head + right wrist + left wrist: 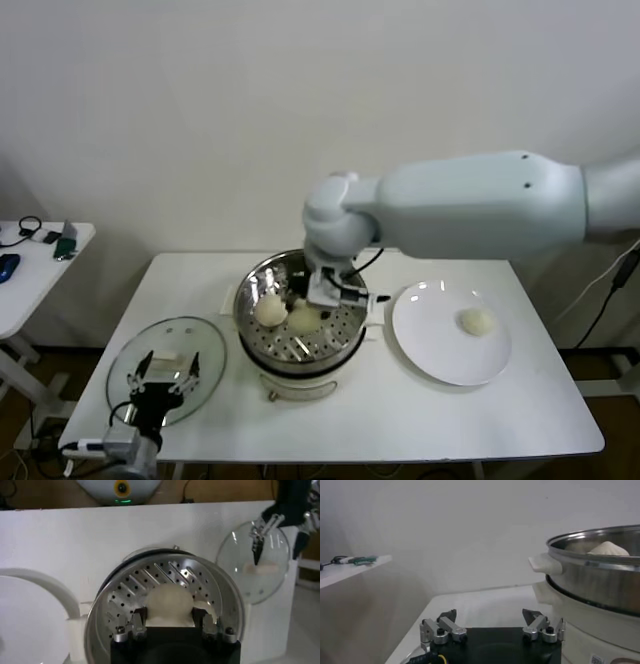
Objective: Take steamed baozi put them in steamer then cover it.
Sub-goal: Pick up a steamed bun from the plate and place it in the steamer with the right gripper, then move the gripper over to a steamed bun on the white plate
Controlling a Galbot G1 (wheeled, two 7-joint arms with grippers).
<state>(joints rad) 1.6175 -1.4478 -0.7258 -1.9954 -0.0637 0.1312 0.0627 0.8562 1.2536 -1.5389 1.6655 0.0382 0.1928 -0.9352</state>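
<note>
Steel perforated steamer [300, 345], centre table: your right gripper [322, 290] reaches inside, fingers clasping a smooth bun [170, 602]; left gripper [165, 383] hangs spread wide over glass lid [200, 340]

No text, label or number is legible on anything here.

The head view looks down from above at the whole counter [400, 420]. The left wrist view sits low near the counter's surface, facing the steamer [600, 575] side-on. The right wrist view looks straight down into it, close; all three share the steamer.
</note>
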